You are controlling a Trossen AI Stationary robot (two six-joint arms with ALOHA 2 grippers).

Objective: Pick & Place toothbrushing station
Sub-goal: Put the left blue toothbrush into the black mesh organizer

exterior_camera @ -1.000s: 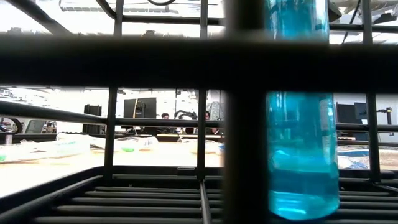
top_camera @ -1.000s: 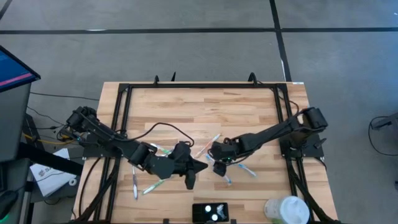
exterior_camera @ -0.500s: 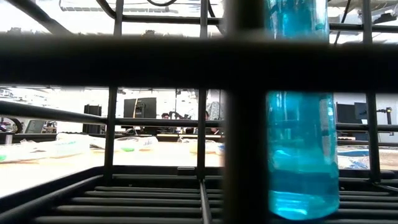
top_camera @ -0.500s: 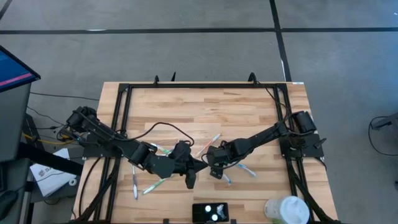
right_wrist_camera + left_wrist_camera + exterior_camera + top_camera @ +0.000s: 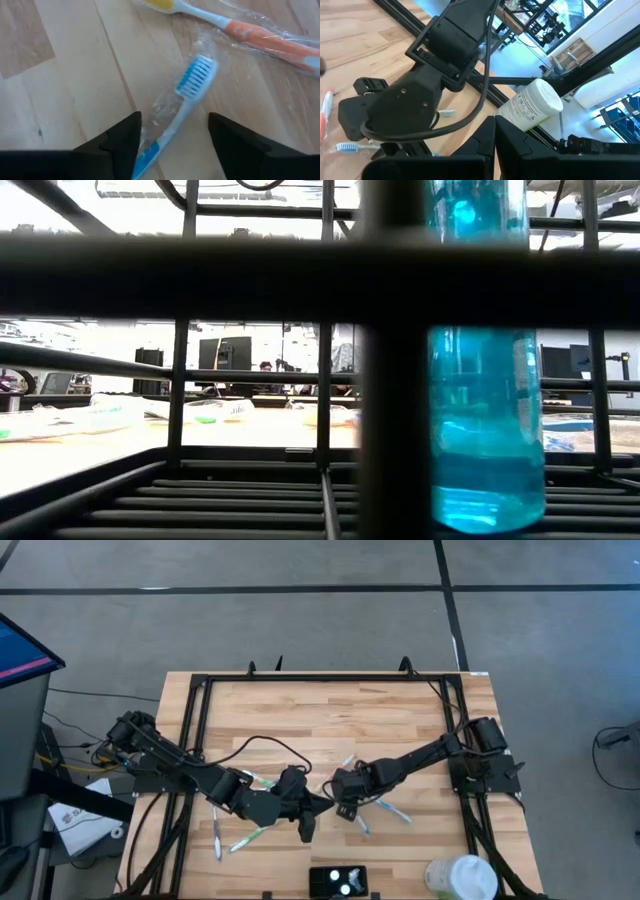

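Right pincer (image 5: 172, 145) astride blue toothbrush (image 5: 187, 97)

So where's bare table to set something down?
The far half of the table, inside the frame, is bare. Crowded: the middle, where both arms meet among toothbrushes, and the near edge by the black holder and white container.

Grey floor, bright workshop behind the bench

From above, a grey concrete floor (image 5: 300, 620) runs round the wooden table (image 5: 330, 720), crossed by dark tape lines (image 5: 448, 590), and a monitor (image 5: 22, 650) shows at the left edge. At table height, black bars (image 5: 320, 280) cut across a brightly lit room, where a dark screen (image 5: 224, 355) stands far back with seated people (image 5: 266, 368) beside it.
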